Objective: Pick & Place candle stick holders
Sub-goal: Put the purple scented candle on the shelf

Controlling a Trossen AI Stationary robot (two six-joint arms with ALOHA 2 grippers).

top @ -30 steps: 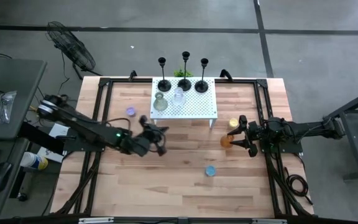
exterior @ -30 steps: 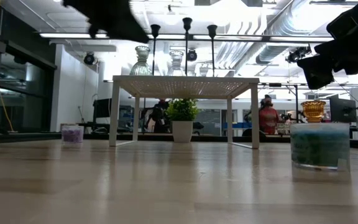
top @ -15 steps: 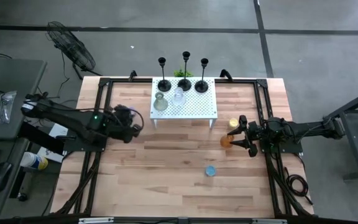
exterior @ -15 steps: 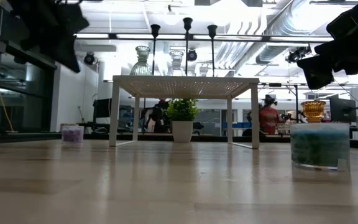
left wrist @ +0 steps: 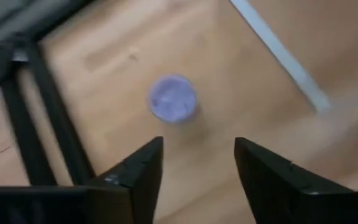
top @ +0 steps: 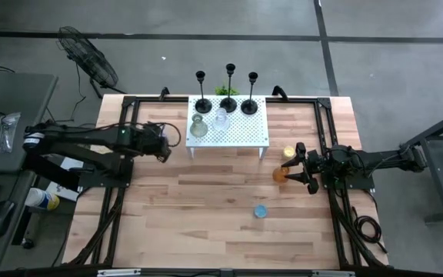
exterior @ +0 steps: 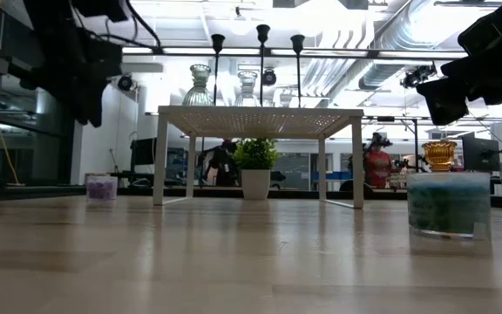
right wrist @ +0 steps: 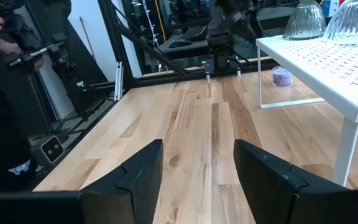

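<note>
Three thin black candle stick holders [top: 229, 100] stand by their round bases on a white perforated stand [top: 241, 132], next to two clear glass holders [top: 198, 127]. A purple cup [left wrist: 173, 98] sits on the table to the left of the stand. My left gripper [left wrist: 197, 155] hovers open just above it, fingers pointing down; the cup lies beyond the fingertips. My right gripper [top: 291, 169] hangs open at the table's right, raised above the table [exterior: 460, 87]. An orange cup [top: 280, 175] and a yellow cup [top: 288, 153] lie by its fingertips. A blue cup [top: 261, 211] stands nearer.
A potted plant [exterior: 255, 166] stands behind the stand. Dark frame rails [top: 121, 131] run along the table's left and right sides. Bare wood lies between the stand and the table's near edge. People show in the room beyond the table.
My left gripper has swung from the table's middle toward the left and far edges. It now stands over the purple cup, left of the stand, and hangs lower than before. My right gripper and all the cups have stayed put.
</note>
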